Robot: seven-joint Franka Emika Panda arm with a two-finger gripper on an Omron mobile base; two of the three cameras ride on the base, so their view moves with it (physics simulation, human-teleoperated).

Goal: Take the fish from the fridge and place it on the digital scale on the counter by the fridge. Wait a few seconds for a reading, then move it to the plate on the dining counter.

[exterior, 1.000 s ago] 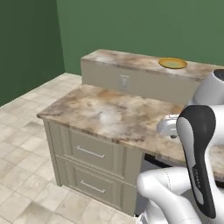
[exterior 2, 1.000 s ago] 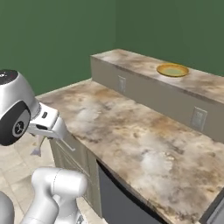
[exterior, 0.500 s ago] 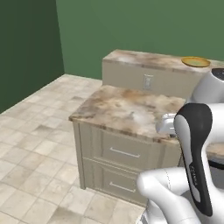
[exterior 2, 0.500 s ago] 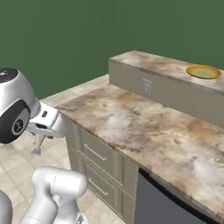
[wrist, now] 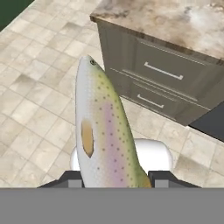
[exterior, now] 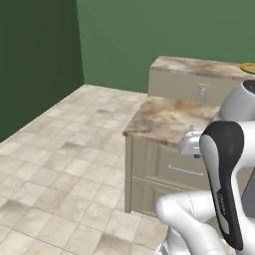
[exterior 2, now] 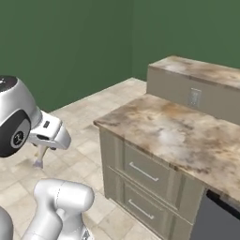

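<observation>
1. clearly the gripper (wrist: 114, 177) is clamped on the fish (wrist: 103, 131), which rises from the bottom centre of the hand view with its head toward the upper left; the jaws stand partly closed against its flanks around the middle of its body.
2. the fish is held lengthwise along the gripper's line, so only the tail part of its speckled body sticks out past the fingertips. that suits laying it down flat later, though it probably leaves the head end free to swing.
3. in the right base view the hand sits at the left edge of the frame, and a small pale tip of the fish (exterior 2: 37, 163) hangs below it, over the tiled floor (exterior 2: 89, 140) and well apart from any surface.
4. the counter (exterior 2: 173, 129) with its panelled drawer fronts fills the right half of the right base view, and shows in the upper right of the hand view.
5. behind it the raised dining counter (exterior: 199, 67) runs along the upper right of the left base view, with a sliver of the plate (exterior: 249, 67) at the right edge.
6. judging by this, the fish is being carried toward the plate, so the arm stays tucked low while the base travels; the placing is not yet done.
</observation>
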